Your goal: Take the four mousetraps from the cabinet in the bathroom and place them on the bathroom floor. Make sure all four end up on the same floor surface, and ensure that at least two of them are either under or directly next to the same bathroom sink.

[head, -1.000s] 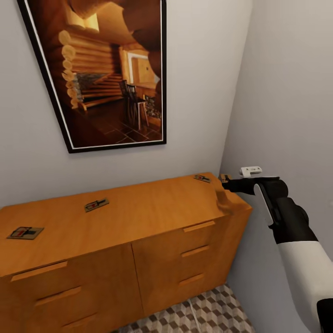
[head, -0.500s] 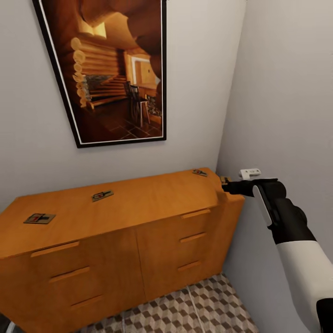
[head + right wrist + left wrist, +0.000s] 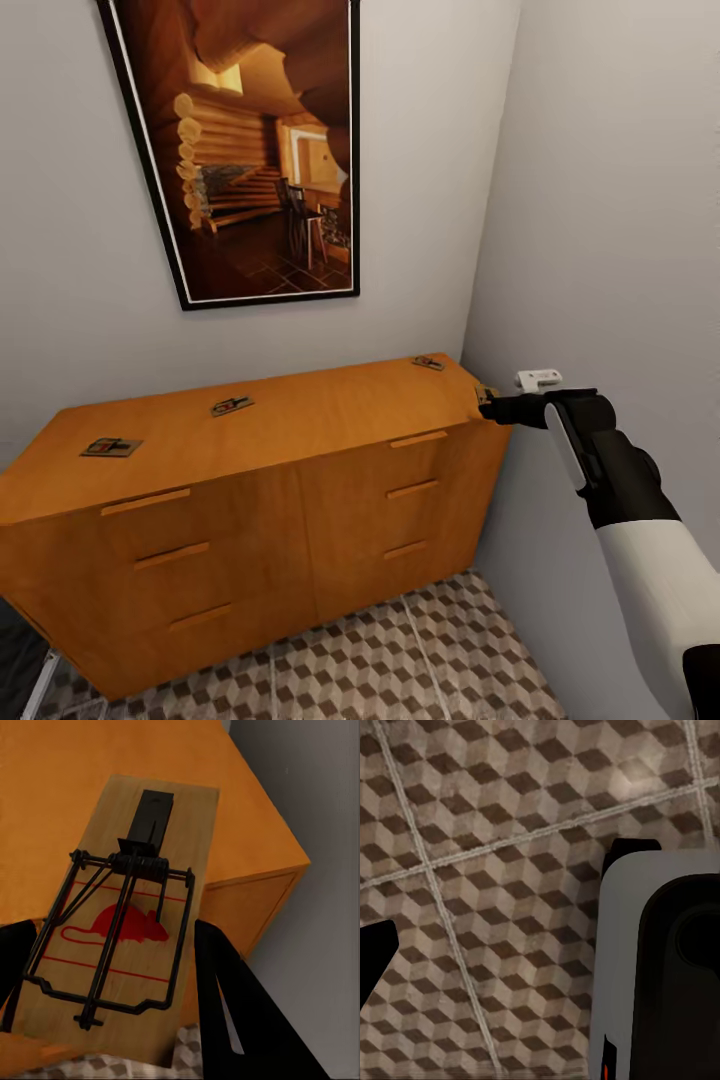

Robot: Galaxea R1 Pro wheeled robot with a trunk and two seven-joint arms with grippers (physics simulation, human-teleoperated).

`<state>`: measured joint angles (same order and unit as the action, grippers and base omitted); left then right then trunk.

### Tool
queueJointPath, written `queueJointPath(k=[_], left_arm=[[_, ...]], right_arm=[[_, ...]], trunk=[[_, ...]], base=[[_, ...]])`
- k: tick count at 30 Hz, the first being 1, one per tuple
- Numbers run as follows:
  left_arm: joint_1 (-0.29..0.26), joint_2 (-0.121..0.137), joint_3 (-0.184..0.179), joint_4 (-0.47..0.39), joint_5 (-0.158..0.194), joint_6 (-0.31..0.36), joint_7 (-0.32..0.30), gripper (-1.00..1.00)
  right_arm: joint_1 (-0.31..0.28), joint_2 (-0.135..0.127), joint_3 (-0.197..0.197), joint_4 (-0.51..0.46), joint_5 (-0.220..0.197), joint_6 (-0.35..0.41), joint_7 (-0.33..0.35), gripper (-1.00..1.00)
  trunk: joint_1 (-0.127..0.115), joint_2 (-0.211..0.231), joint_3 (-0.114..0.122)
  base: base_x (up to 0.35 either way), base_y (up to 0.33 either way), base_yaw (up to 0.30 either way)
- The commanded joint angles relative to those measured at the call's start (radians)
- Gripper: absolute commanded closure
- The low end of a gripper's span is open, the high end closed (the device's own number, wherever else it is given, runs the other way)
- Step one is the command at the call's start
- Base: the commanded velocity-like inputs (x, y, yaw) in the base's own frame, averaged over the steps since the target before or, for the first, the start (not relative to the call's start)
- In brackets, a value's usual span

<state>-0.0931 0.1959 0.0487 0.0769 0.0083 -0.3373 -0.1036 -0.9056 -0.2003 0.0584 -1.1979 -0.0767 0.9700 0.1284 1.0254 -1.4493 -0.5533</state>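
Observation:
The orange-brown cabinet [image 3: 300, 500] stands against the wall, with three mousetraps on its top: one at the left [image 3: 111, 447], one in the middle [image 3: 231, 406], one near the back right corner [image 3: 428, 362]. My right gripper [image 3: 487, 403] hovers just off the cabinet's right end, shut on a fourth mousetrap [image 3: 127, 937]; the trap lies flat between the black fingers [image 3: 232, 1005], and a red mouse print and its wire bar are visible. One dark fingertip [image 3: 375, 952] of my left gripper sits at the picture's edge above the cube-patterned bathroom floor [image 3: 495, 855], holding nothing.
A grey side wall [image 3: 620, 200] runs close along my right arm and the cabinet's right end. A large framed picture [image 3: 260, 150] hangs above the cabinet. Patterned floor [image 3: 400, 660] lies in front of the drawers. Part of my white and black body [image 3: 660, 975] hangs over the tiles.
The whole view has pulled back and turned, so more of the cabinet front and floor shows. My right gripper, still holding the trap, now sits off the cabinet's right corner.

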Motion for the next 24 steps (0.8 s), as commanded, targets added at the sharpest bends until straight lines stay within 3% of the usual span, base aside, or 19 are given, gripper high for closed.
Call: queueJointPath(k=[1, 24], left_arm=[[-0.002, 0.0, 0.005, 0.004, 0.001, -0.006, -0.005, -1.0], [-0.002, 0.0, 0.005, 0.003, 0.001, -0.006, -0.006, -1.0]], right_arm=[[-0.001, -0.001, 0.001, 0.001, -0.011, 0.004, -0.004, 1.0], [-0.001, 0.002, 0.003, 0.074, -0.012, -0.009, -0.002, 1.0]], trunk=[[0.0, -0.001, -0.001], [0.0, -0.001, -0.001]], base=[[-0.205, 0.0, 0.0], [-0.2, 0.0, 0.0]])
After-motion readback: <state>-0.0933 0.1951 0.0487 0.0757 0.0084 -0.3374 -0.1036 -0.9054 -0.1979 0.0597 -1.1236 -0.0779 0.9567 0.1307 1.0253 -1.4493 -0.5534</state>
